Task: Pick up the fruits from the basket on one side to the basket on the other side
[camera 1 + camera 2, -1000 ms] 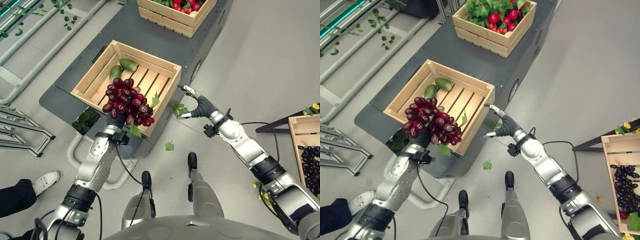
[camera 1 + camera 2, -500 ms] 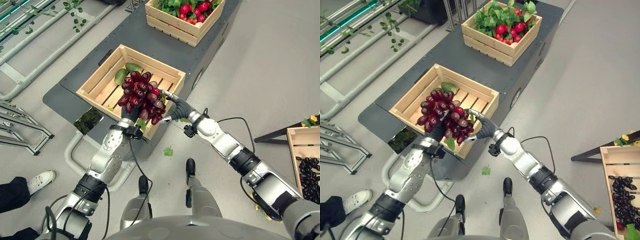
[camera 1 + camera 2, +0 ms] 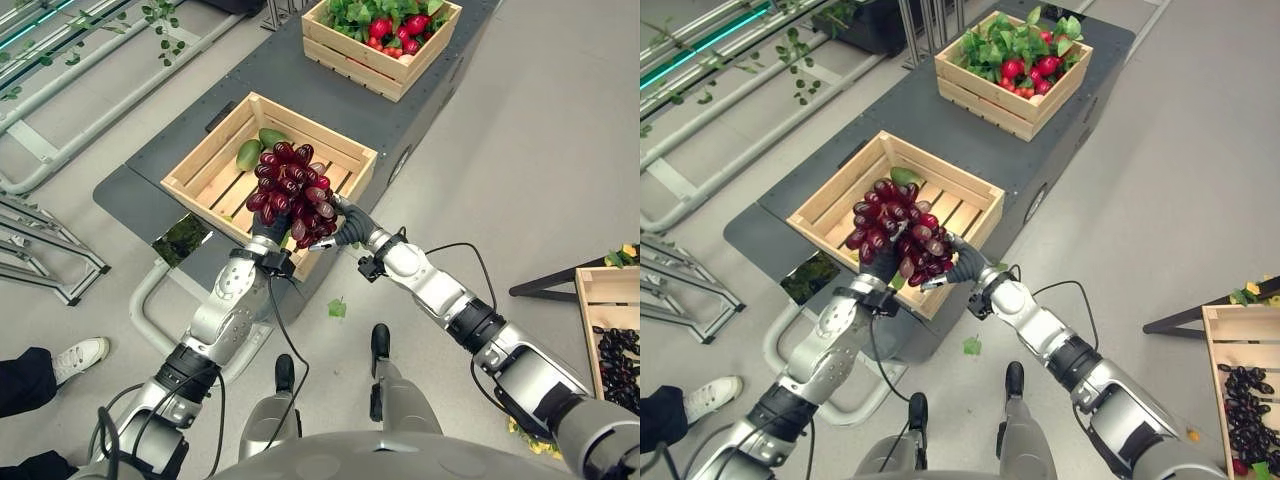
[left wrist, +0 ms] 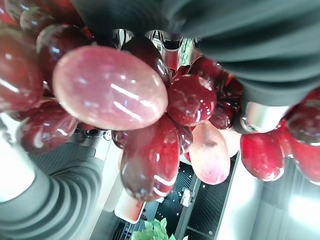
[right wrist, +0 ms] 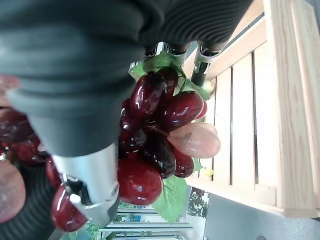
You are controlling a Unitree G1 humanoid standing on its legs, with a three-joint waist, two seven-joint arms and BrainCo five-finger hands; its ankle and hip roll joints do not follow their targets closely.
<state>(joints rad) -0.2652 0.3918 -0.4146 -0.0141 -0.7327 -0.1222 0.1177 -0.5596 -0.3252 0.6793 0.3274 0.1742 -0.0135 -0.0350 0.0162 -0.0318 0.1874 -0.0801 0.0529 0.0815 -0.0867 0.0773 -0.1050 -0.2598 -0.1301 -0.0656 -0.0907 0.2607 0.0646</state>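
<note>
Your left hand (image 3: 268,226) holds the bunch of red grapes (image 3: 291,193) from underneath, fingers wrapped round its lower end, so the cluster stands up above the hand and over the near corner of the wooden crate (image 3: 215,168) on the dark bench (image 3: 130,190). Your right hand (image 3: 345,226) sits against the bunch's other side, its fingers and thumb still spread open at the grapes, as its wrist view shows. Treat the bunch as floppy and top-heavy: the grapes look glossy and smooth, likely to slip against metal fingers, and single ones could pop off the stem if you squeeze hard. Judge it moderately heavy for its size. The safest hold is probably around the core of the cluster near the stem, cupping from below, not pinching the outer grapes. Two green fruits (image 3: 258,147) lie in the crate beyond the hands, and a second crate of black grapes (image 3: 620,340) stands well off to the right.
</note>
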